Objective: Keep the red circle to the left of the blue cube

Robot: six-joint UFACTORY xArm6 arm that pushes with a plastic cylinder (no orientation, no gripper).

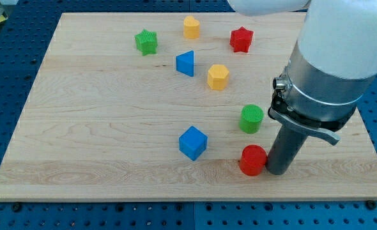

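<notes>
The red circle (252, 160) lies near the view's bottom edge of the wooden board (99, 115), to the right of the blue cube (193, 142). My tip (277, 170) touches the red circle's right side. The dark rod rises from there up to the right into the arm's grey and white body.
A green cylinder (251, 119) stands just above the red circle. A yellow hexagon (218, 76), a blue triangle (185, 63), a red star (241, 39), a yellow block (191, 27) and a green star (147, 41) sit toward the view's top.
</notes>
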